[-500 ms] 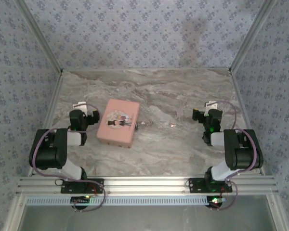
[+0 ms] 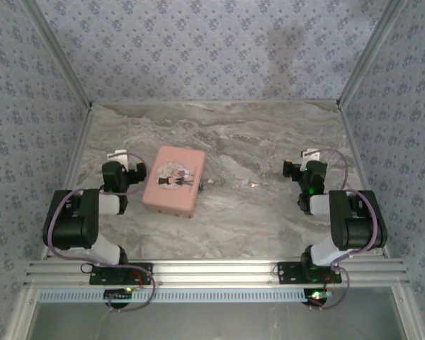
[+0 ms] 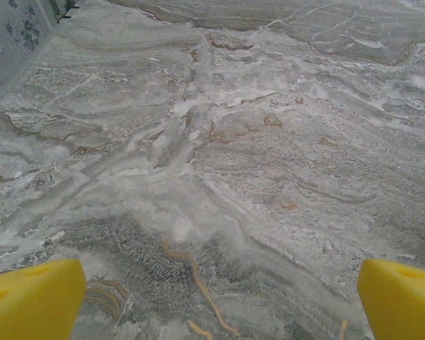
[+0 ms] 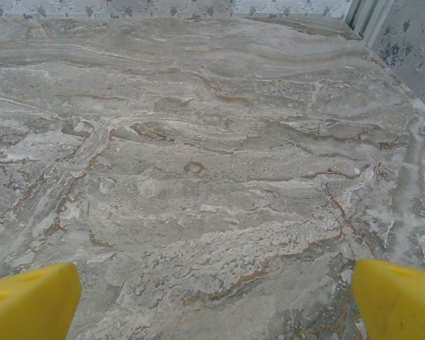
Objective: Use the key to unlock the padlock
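The marble table (image 2: 255, 134) spreads grey and veined between patterned walls. From the top camera, a pink box (image 2: 171, 181) with a cartoon couple on its lid lies left of centre, just beside the left arm (image 2: 74, 221); the right arm (image 2: 352, 221) stands well apart from it at the other side. The left gripper (image 3: 216, 301), seen from its own wrist camera, has its yellow fingertips (image 3: 32, 297) spread wide at the bottom corners with bare marble between them, holding nothing. The right gripper (image 4: 212, 301) is likewise spread wide and free of any load, its fingertips (image 4: 397, 297) over plain stone near the wall. The overhead view adds the small things: the padlock (image 2: 202, 183) sits at the box's right edge, and the key (image 2: 254, 185) lies on the table as a pale sliver between box and right arm, apart from the padlock.
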You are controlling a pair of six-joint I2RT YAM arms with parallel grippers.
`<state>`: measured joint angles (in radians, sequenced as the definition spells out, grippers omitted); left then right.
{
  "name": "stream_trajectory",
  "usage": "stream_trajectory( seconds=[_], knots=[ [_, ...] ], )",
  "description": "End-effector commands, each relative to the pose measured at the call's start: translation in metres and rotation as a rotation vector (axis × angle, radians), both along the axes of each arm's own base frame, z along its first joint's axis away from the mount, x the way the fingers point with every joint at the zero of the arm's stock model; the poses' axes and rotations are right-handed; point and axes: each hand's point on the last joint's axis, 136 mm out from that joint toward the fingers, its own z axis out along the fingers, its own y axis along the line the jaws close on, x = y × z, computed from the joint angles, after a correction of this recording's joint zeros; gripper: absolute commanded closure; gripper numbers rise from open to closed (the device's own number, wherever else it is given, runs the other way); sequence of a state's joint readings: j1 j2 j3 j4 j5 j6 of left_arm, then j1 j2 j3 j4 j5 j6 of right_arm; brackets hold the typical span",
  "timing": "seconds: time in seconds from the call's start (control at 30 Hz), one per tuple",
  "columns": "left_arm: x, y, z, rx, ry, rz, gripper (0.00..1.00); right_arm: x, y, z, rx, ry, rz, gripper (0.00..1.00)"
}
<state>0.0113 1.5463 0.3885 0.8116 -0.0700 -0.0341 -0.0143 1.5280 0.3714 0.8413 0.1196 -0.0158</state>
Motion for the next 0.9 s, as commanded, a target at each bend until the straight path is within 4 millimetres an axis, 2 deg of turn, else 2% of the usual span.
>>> stream_trajectory(
  seconds=[0.0,0.27,0.33,0.47,0.53,0.63,0.7,0.77,0.8,0.87],
  knots=[
    [0.009,-0.002,0.015,0.002,-0.041,-0.017,0.02,0.002,-0.002,0.004,0.002,-0.014,-0.017,0.0],
    [0.008,-0.002,0.015,0.003,-0.043,-0.016,0.02,0.001,-0.001,0.005,0.002,-0.017,-0.016,0.0],
    [0.007,0.001,0.019,0.003,-0.057,0.001,0.02,0.001,0.001,0.011,-0.007,-0.025,-0.005,0.0],
    [-0.003,0.022,0.048,0.006,-0.048,0.139,0.02,-0.001,0.008,0.048,-0.071,-0.004,-0.018,0.0],
    [-0.009,0.031,0.067,-0.023,-0.043,0.207,0.02,0.001,0.012,0.072,-0.025,-0.02,-0.021,0.0],
    [-0.02,0.038,0.094,-0.183,-0.028,0.319,0.02,0.007,0.027,0.104,0.188,-0.022,0.004,0.0],
    [-0.028,0.031,0.101,-0.332,0.008,0.335,0.02,0.012,0.03,0.111,0.431,0.038,-0.051,0.0],
    [-0.032,0.01,0.106,-0.458,0.03,0.261,0.02,0.029,0.063,0.123,0.592,0.081,0.143,0.01],
    [-0.037,-0.002,0.107,-0.52,0.041,0.224,0.04,0.035,0.081,0.127,0.628,0.111,0.228,0.05],
    [-0.053,-0.018,0.105,-0.582,0.074,0.215,0.07,0.043,0.111,0.13,0.614,0.159,0.326,0.06]
  ],
)
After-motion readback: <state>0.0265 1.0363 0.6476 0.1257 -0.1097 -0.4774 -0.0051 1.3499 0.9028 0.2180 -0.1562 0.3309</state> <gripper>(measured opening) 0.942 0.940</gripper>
